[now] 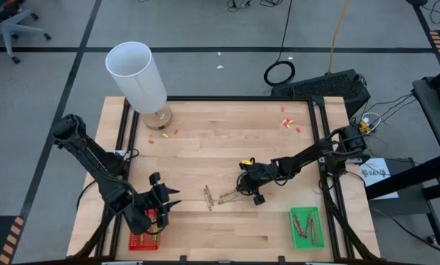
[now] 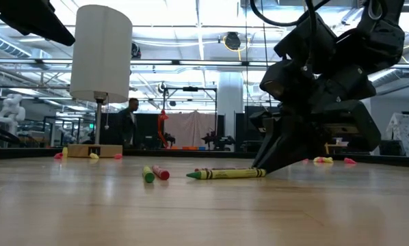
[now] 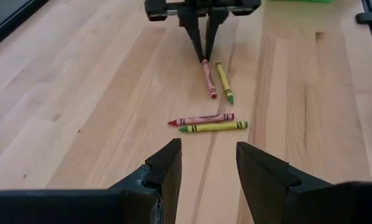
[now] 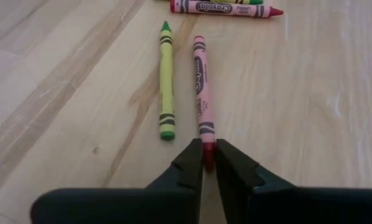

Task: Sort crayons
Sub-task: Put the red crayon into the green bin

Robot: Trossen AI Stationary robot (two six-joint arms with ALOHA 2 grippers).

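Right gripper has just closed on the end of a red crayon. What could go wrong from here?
1. The right gripper pinches only the very end of the red crayon, so it may pivot or slip out when lifted.
2. The green crayon lies right beside it and could get dragged or rolled.
3. The green tray is some way off, a long carry on a weak grip. The left gripper waits open.
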